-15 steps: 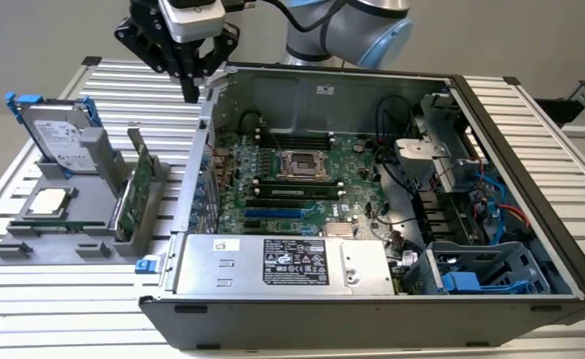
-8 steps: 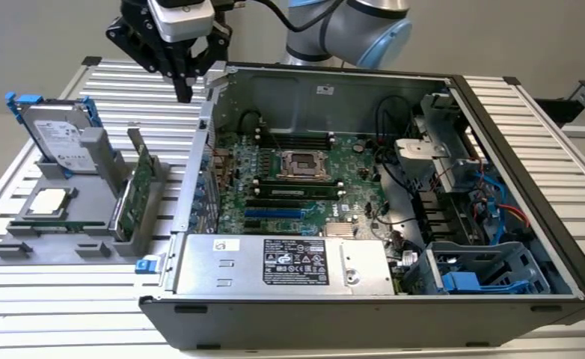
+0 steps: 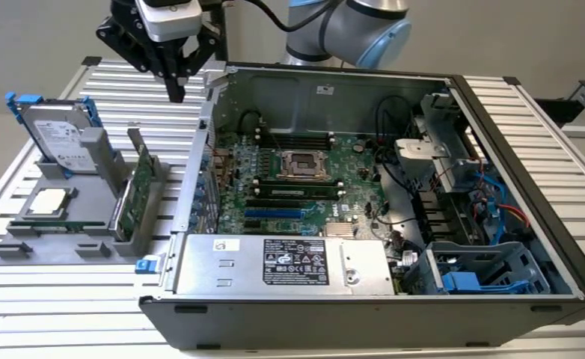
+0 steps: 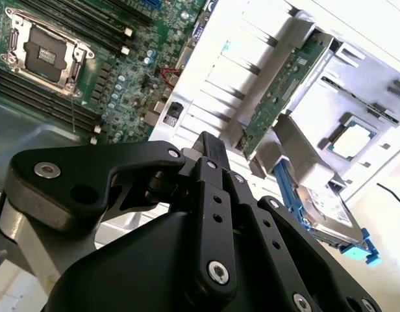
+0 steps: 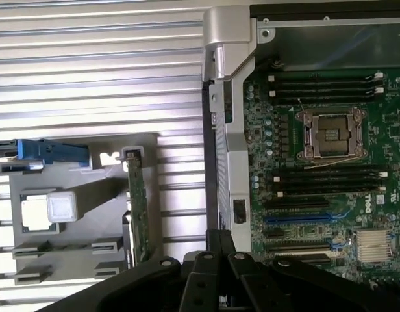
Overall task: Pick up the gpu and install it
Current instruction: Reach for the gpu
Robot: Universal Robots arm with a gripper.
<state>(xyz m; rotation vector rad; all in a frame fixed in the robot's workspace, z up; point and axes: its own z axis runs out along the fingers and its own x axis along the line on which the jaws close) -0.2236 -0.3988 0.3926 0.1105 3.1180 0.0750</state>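
My gripper [image 3: 178, 93] hangs above the slatted metal table [image 3: 63, 299], just off the back corner of the open computer case [image 3: 517, 161] on the exterior view's left. The fingers are pressed together with nothing between them; both wrist views show the same [image 4: 211, 144] [image 5: 219, 235].

The gpu [image 3: 141, 187] is not picked up. It stands on edge in a slot of the grey holder [image 3: 68, 243], on the side nearest the case wall. The gripper is above the gap between the gpu and the case wall, and clear of the gpu. In the first wrist view it is a thin green strip [image 5: 138, 208], in the second wrist view a green board edge [image 4: 284, 84].

Also in the holder:
- The hard drive [image 3: 61, 138] with its blue frame stands upright at the far end, a white label on its face.
- The square processor chip [image 3: 51, 202] lies flat, beside the gpu on the side away from the case.

Inside the case:
- The green motherboard [image 3: 303, 191] lies flat with the processor socket [image 3: 301, 163] bare.
- Memory slots run on both sides of the socket.
- There is white lettering on the board [image 5: 380, 201] in the first wrist view.
- The silver power supply [image 3: 283, 262] sits along the near wall and carries a black-and-white label [image 3: 295, 262] plus a small white sticker [image 3: 227, 244].
- Another small white sticker [image 3: 325, 90] sits on the case's far wall.
- Blue, red and black cables are on the exterior view's right.
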